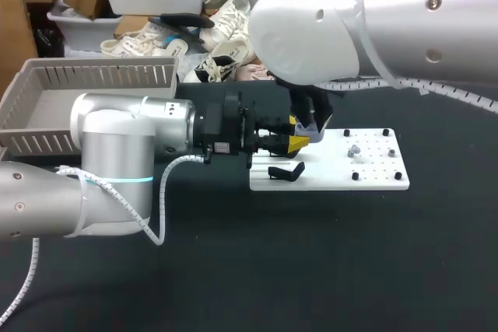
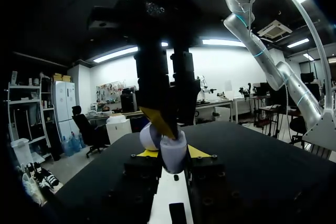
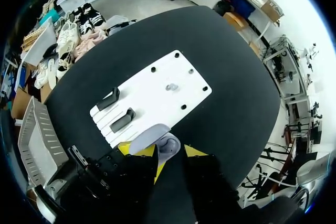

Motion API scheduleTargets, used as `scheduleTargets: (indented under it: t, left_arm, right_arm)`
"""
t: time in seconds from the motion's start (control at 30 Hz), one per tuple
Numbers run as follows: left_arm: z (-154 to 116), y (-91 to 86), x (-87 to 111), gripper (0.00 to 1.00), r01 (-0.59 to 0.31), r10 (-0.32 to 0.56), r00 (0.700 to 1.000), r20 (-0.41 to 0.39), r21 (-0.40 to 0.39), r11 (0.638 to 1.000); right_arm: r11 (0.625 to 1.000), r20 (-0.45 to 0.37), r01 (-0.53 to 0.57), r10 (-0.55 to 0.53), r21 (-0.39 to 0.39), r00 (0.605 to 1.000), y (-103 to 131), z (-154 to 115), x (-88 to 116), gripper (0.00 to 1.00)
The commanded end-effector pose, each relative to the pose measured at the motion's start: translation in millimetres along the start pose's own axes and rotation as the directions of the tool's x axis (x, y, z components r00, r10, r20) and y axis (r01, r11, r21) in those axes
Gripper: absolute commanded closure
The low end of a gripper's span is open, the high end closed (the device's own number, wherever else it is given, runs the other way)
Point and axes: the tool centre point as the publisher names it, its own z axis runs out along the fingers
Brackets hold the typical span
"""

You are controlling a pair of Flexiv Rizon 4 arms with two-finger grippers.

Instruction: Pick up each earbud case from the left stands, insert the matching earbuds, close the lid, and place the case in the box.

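Left wrist view: the earbud case (image 2: 174,156) stands upright, lid open, pinched by left fingers (image 2: 148,153).

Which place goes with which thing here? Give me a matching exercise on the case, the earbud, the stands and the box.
Things:
1. case
2. earbud
3. stands
4. box

Places:
A. at the far left of the table
B. loose among the pegs on the white board
C. between the fingers of the left pincer
D. at the board's left end

Pairs: 1-C, 2-B, 3-D, 4-A
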Motion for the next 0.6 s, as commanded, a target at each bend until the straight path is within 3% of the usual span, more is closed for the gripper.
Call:
scheduleTargets:
  t: [0.03, 0.27, 0.4, 0.5, 0.6]
  left_arm:
    - [0.3, -0.6, 0.2, 1.0, -0.001, 0.001, 1.0, 0.001, -0.003, 1.0]
    - [0.3, -0.6, 0.2, 1.0, -0.001, 0.001, 1.0, 0.001, -0.003, 1.0]
    - [0.3, -0.6, 0.2, 1.0, -0.001, 0.001, 1.0, 0.001, -0.003, 1.0]
    - [0.3, -0.6, 0.2, 1.0, -0.001, 0.001, 1.0, 0.001, -0.003, 1.0]
    - [0.3, -0.6, 0.2, 1.0, -0.001, 0.001, 1.0, 0.001, -0.003, 1.0]
  right_arm:
    - [1.0, 0.002, -0.003, 0.003, -0.009, 1.0, -3.7, -6.2, 1.7, 0.67]
    - [0.992, -0.017, -0.048, 0.046, -0.114, 0.999, -41.3, -30.6, 8.2, 0.63]
    - [0.969, -0.027, 0.025, -0.033, -0.245, 0.999, -59.2, -31.4, 6.3, 0.6]
    - [0.941, -0.022, 0.094, -0.107, -0.326, 0.994, -68.4, -26.8, 2.0, 0.51]
    - [0.925, -0.038, 0.127, -0.15, -0.359, 0.988, -71.2, -22.3, -3.4, 0.51]
